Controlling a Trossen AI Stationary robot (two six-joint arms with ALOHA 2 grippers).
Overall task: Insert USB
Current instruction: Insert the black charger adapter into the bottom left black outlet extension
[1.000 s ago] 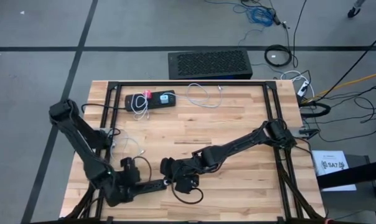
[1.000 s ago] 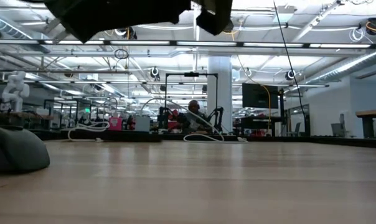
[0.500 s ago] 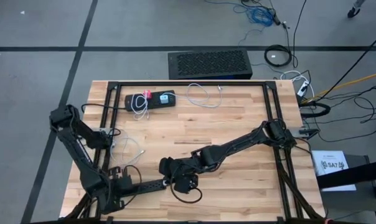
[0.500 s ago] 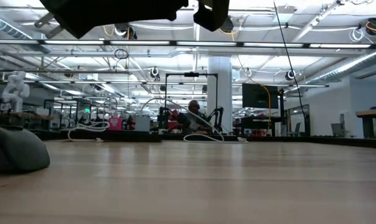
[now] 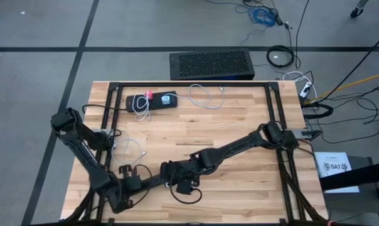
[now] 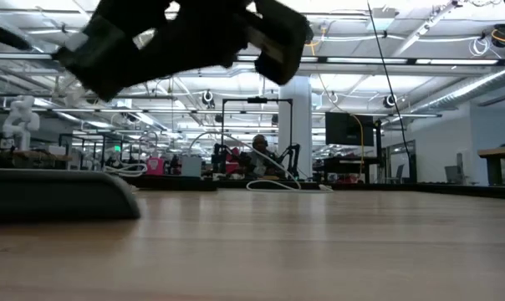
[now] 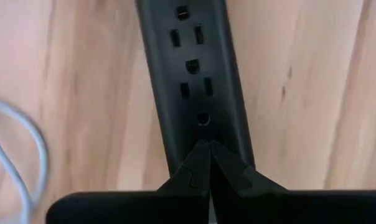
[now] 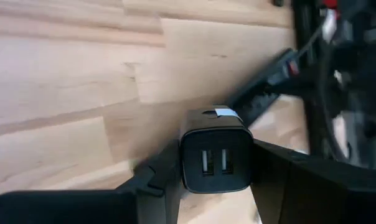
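A black power strip (image 5: pixel 153 182) lies near the table's front edge, left of centre. In the left wrist view its outlets run along the power strip (image 7: pixel 197 74). My left gripper (image 5: pixel 134 184) is shut, and its closed tips meet over the strip's near end at my left gripper (image 7: pixel 206 149). I cannot tell if they pinch it. My right gripper (image 5: pixel 177 180) is at the strip's other end, shut on a black USB charger (image 8: pixel 216 134) with two ports facing the camera. Past the charger, the strip's end with its red switch (image 8: pixel 292 67) shows.
A second black power strip (image 5: pixel 153 100) with a pink item and a white cable lies at the back left. White cables lie at the back centre (image 5: pixel 205 95) and at the left (image 5: pixel 130 148). A black cord loops at the front edge (image 5: pixel 188 193). The black frame (image 5: pixel 277 113) borders the table.
The left arm has shifted and the strip has turned on the table; in the low view it now shows long and flat. The right gripper with the charger has stayed about where it was.
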